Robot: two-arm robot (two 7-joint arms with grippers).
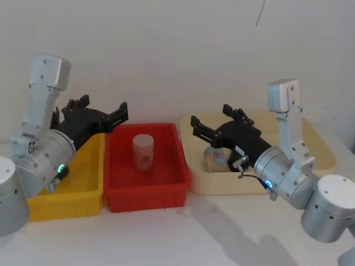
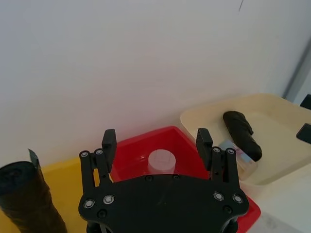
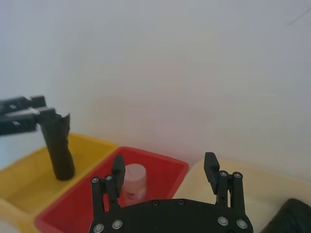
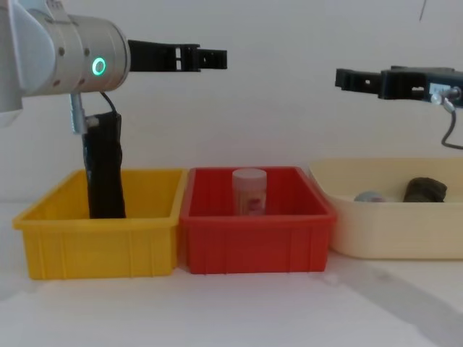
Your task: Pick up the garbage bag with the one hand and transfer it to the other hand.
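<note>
1. Where things are: the garbage bag (image 2: 241,133), the thick black roll, stands upright in the yellow bin on the robot's left. Another dark object in the cream tray touches or sits just beside a small clear container (image 2: 235,155). The left gripper (image 1: 104,106) hangs in the air above the seam between the yellow bin (image 4: 94,238) and the red bin (image 4: 253,242), fingers spread, holding nothing. The right gripper (image 1: 213,117) hovers over the cream tray's near-left part, also spread and empty.
2. Biggest risk imo: grabbing the wrong thing. The other dark object lies in the cream tray, right under the right gripper, much closer to it than the real bag.
3. If the right one does the picking, it has to cross over the red bin and its plastic jar (image 4: 249,191). Go too low and it clips the jar or a bin wall.
4. The left gripper is parked near the yellow bin, so the two arms could bump.
5. The bag looks slick and round. A pinch near its end could let it slip out.
</note>
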